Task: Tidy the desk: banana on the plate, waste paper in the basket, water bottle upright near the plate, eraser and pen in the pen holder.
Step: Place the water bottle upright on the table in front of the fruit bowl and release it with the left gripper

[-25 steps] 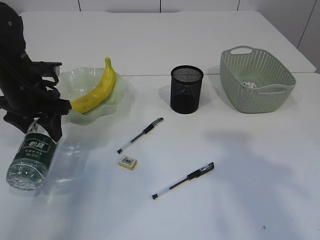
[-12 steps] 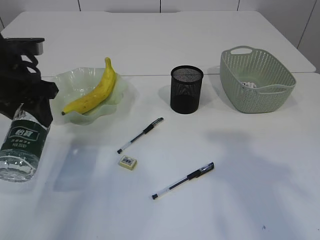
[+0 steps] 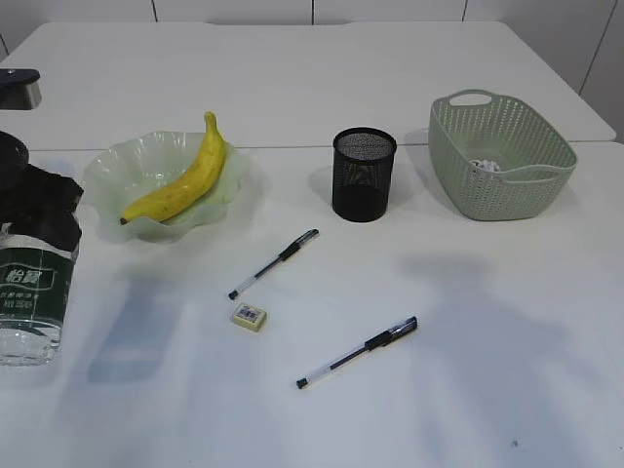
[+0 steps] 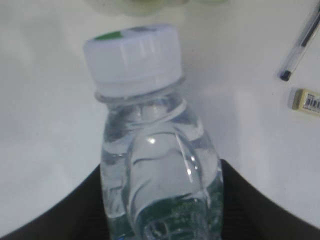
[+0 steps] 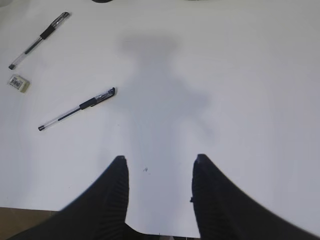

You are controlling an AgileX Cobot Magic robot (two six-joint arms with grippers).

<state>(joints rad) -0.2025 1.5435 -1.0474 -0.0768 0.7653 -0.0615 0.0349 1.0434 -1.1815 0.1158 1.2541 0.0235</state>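
- Since the earlier frames: the clear plastic water bottle with green label (image 3: 27,297) has swung from tilted to upright and shifted left with the black left gripper (image 3: 37,210); plate, pens, eraser and basket are unmoved.
- White desk (image 3: 468,292): pens and eraser in the middle, everything else spread around them.
- Sage-green perforated plastic basket (image 3: 502,156), far right; white crumpled waste paper (image 3: 486,165) is already inside.
- Pale green wavy-edged plate (image 3: 146,166), left rear, with the yellow banana (image 3: 185,178) lying across it; that step looks done.
- Bottle sits at the far left frame edge, near the plate, white cap visible in the left wrist view. Left gripper's jaws stand about half apart, clamped on the bottle body. Can't tell if the base touches the desk.
- Black mesh cylindrical pen holder (image 3: 364,174), centre rear, looks empty.
- Right gripper (image 5: 159,172): jaws partly apart, nothing between them, hovering over bare desk.
- Two clear pens with black caps: one (image 3: 274,263) just above the eraser, the other (image 3: 357,352) nearer the front.
- Small cream rectangular eraser (image 3: 250,316), between the pens.
- Risk: letting go before the base is flat would tip the bottle, and it could roll toward the desk edge.
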